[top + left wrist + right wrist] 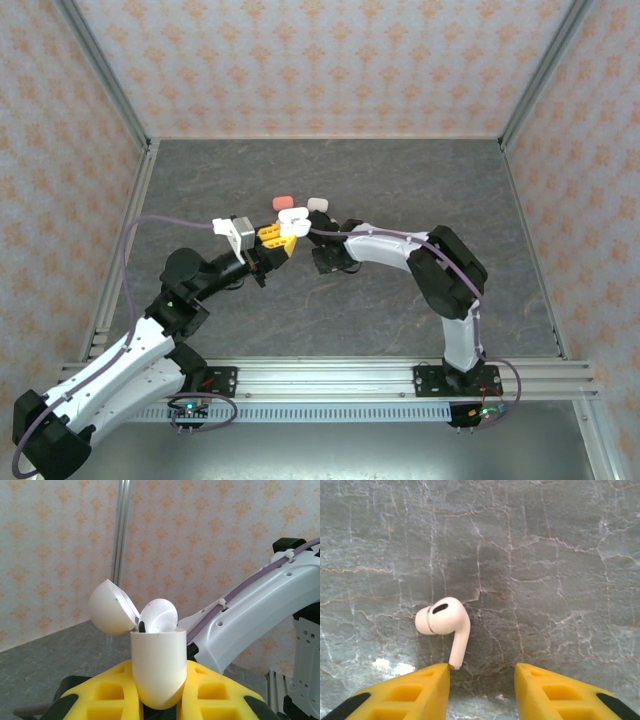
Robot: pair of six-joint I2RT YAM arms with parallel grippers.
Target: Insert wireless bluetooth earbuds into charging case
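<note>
Left wrist view: the left end effector (160, 672) has its two yellow fingers (107, 692) clamped on a white charging case (157, 652), which stands upright between them with its rounded bottom down in the grip. The lid (111, 607) is hinged open and tips back to the left above the fingers. One white earbud (160, 614) sits in the case mouth, its rounded head poking above the rim. Past the case, the right arm's white link (250, 615), carrying a purple cable (235, 592), crosses at the right. Right wrist view: the right end effector (482, 669) points down at the grey marbled tabletop (560, 570), fingers apart with nothing between them. A second white earbud (445, 625) lies flat on the tabletop just ahead of the fingertips. Its stem tip touches or nearly touches the finger on the left of the view. Top external view: a pink case (283, 203) and a pale case (318, 203) lie on the tabletop just beyond the two end effectors.
</note>
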